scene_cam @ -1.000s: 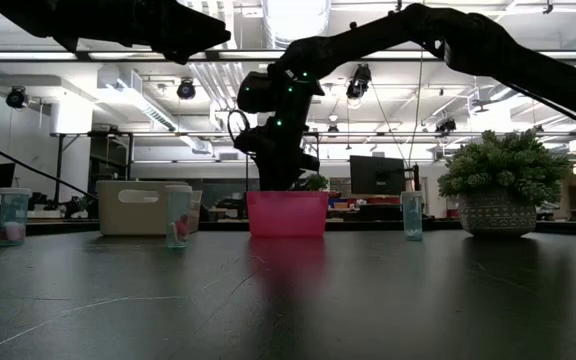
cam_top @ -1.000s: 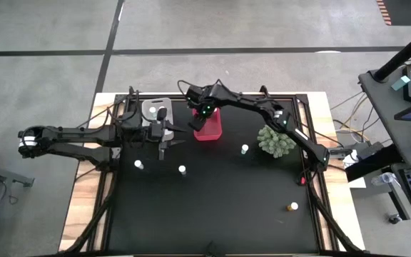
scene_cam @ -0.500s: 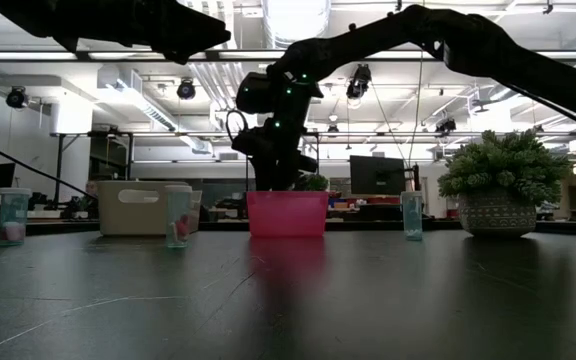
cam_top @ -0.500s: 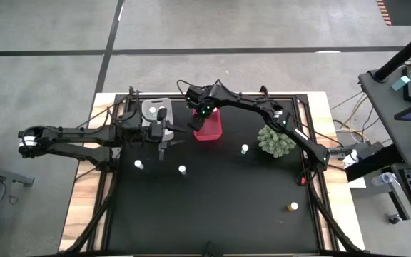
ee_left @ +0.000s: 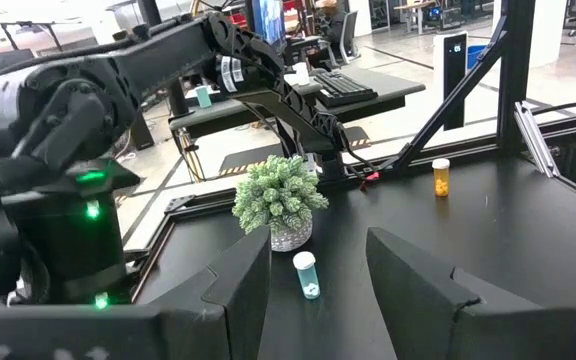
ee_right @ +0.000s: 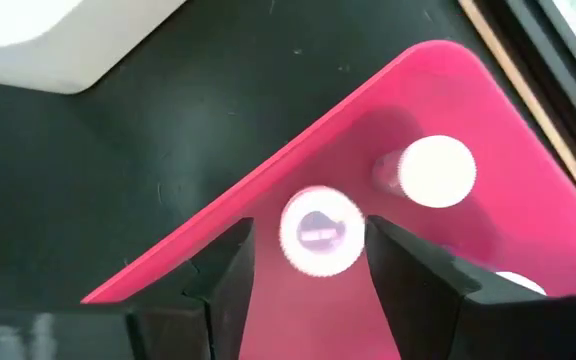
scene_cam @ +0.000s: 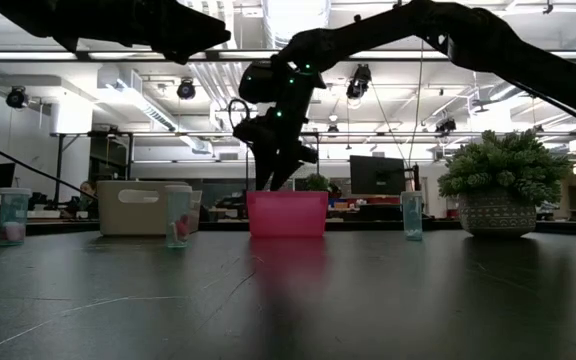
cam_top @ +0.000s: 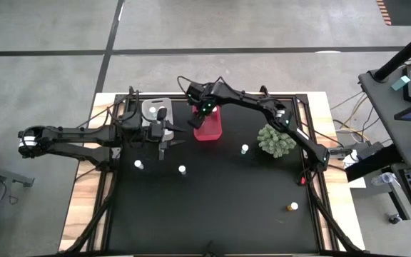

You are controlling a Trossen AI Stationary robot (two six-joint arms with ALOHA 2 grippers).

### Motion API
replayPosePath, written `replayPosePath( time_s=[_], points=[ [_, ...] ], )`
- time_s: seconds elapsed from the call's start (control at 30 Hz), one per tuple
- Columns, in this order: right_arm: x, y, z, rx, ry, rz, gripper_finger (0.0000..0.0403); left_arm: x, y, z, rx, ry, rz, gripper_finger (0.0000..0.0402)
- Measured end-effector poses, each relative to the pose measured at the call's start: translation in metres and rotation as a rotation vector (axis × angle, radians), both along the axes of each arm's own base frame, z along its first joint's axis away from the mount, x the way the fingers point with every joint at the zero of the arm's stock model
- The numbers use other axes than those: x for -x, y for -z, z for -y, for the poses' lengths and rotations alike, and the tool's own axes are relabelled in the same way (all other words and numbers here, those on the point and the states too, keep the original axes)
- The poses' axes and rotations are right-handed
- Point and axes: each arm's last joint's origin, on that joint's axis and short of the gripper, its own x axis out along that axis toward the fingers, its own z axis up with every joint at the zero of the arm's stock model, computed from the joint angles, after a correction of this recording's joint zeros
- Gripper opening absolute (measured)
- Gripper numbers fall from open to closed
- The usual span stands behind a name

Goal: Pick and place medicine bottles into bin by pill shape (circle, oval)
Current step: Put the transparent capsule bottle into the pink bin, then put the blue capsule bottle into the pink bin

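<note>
My right gripper (ee_right: 313, 275) (cam_top: 204, 114) hangs open over the red bin (ee_right: 298, 170) (scene_cam: 288, 213), pointing steeply down. A white-capped medicine bottle (ee_right: 320, 231) stands upright in the bin below, between its fingers; I cannot tell whether they touch it. Two more capped bottles (ee_right: 433, 172) lie in that bin. My left gripper (ee_left: 313, 300) (cam_top: 177, 135) waits open and level beside the light-grey bin (cam_top: 155, 111). Bottles stand on the black mat (cam_top: 139, 164) (cam_top: 182, 170) (cam_top: 245, 148), and an amber one (cam_top: 292, 207) stands near the front right.
A green spiky plant in a pot (cam_top: 275, 139) (scene_cam: 498, 190) stands right of the red bin, under my right arm. The mat's near half holds only the loose bottles. Dark frame rails run along the table's sides. Desks and cables lie beyond the right edge.
My right gripper has risen a little above the red bin, still pointing down into it. My left arm has kept still.
</note>
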Motion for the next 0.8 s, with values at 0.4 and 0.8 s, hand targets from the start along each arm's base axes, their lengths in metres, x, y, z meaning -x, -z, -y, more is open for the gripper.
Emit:
replayPosePath(
  time_s=[0.4,0.8],
  points=[
    [0.02,-0.046,-0.01,0.013,-0.014,0.011,0.0183,0.0,0.0,0.0,0.002,0.0,0.0,0.0151],
    [0.04,-0.106,-0.082,0.078,-0.19,-0.004,0.018,0.0,0.0,0.0,0.036,0.0,0.001,0.0151]
  ],
)
